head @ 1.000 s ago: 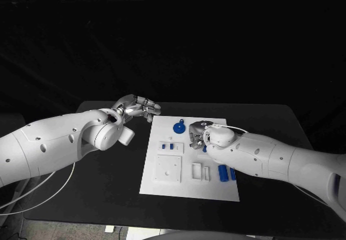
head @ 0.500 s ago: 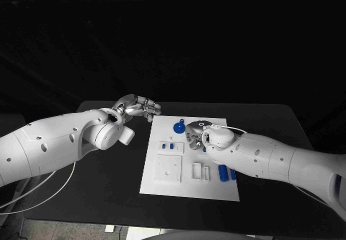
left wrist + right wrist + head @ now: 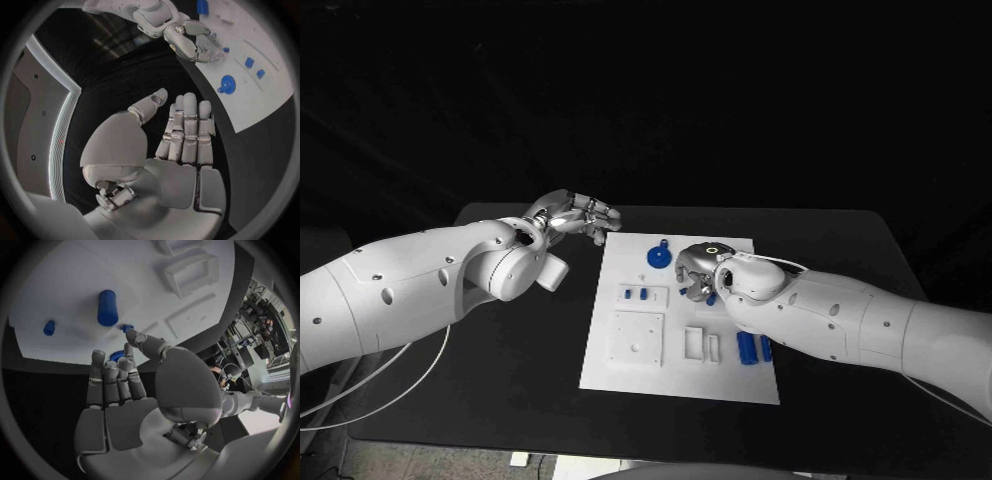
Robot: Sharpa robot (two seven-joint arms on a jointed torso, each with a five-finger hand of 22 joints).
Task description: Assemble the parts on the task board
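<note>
The white task board lies in the middle of the black table. A blue round part sits at its far end, two small blue pieces sit in a socket, and two blue cylinders lie near the right edge. My right hand hovers over the far part of the board beside the round part, fingers partly curled, nothing held. In the right wrist view its thumb tip is close to a small blue peg, with a blue cylinder beyond. My left hand is off the board's far left corner, fingers straight and empty.
White fixtures stand on the near half of the board: a square plate and two narrow blocks. Bare black table surrounds the board on both sides. The table's far edge runs just behind my left hand.
My right forearm and wrist have shifted slightly to the right and toward me; the hand stays over the same spot. The left arm has not moved.
</note>
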